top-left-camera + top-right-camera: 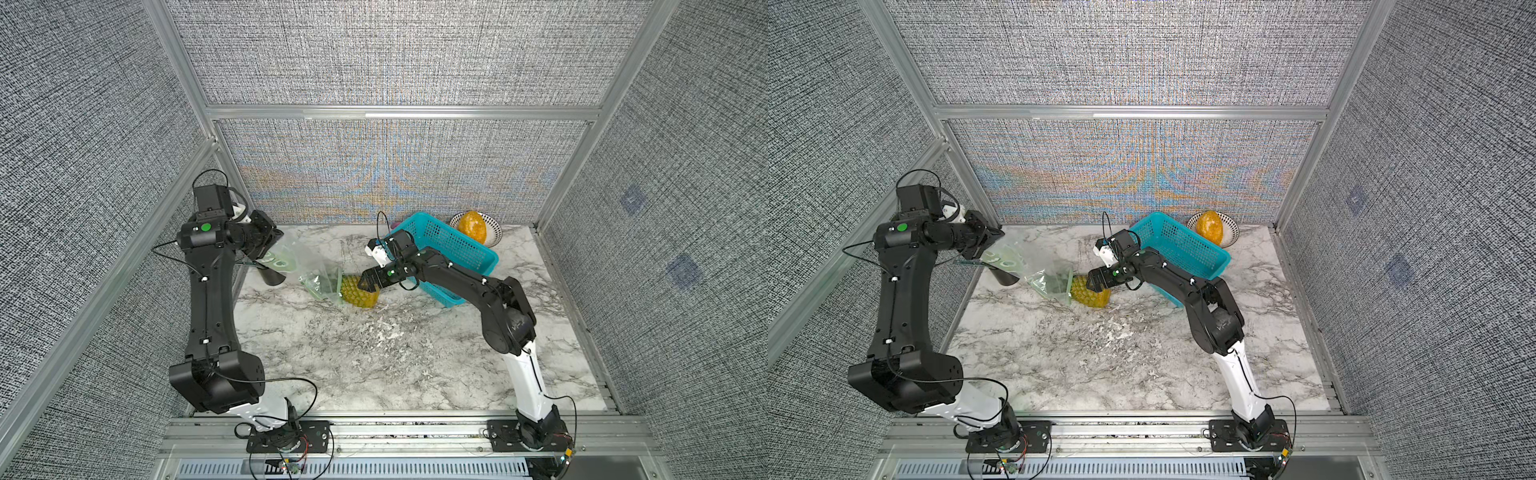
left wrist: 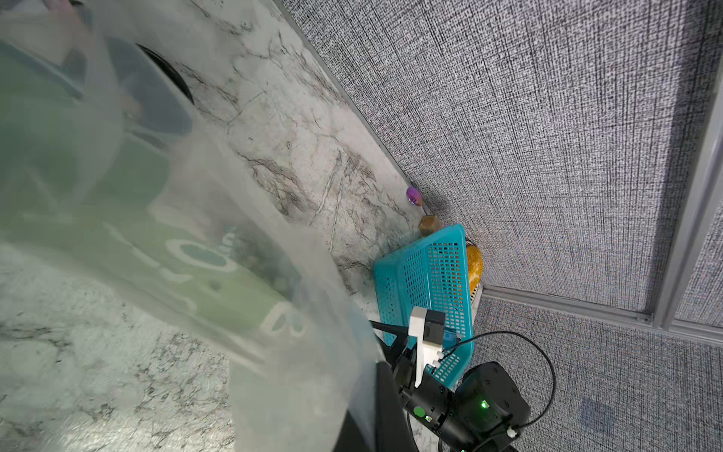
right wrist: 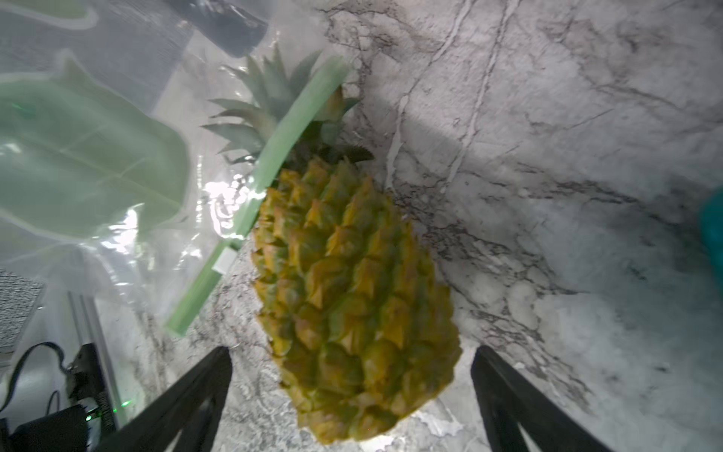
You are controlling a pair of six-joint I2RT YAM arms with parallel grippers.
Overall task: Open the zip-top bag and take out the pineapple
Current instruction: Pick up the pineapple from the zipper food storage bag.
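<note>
The pineapple [image 3: 352,297] lies half out of the bag [image 1: 309,268], leaves inside; right gripper [image 3: 352,352] spread wide either side of the pineapple's base; left gripper [image 1: 274,246] pinches the bag's far end

On the marble table [image 1: 374,365], a teal mesh basket [image 1: 457,245] sits far right, a bowl [image 1: 496,233] holding a smooth orange-yellow fruit [image 1: 472,226] lies just beyond it, and a dark cylinder [image 1: 272,276] stands far left.

Shiny film, rough rind, polished stone-look top.
The zip-top bag [image 3: 129,242] is clear, crinkled, glossy plastic with a matt pale green strip; the pineapple [image 3: 352,305] is knobbly and scaled; the tabletop [image 1: 374,365] is smooth and veined; the basket [image 1: 453,245] is perforated teal plastic; the wall panels [image 1: 395,54] are coarse woven cloth.
</note>
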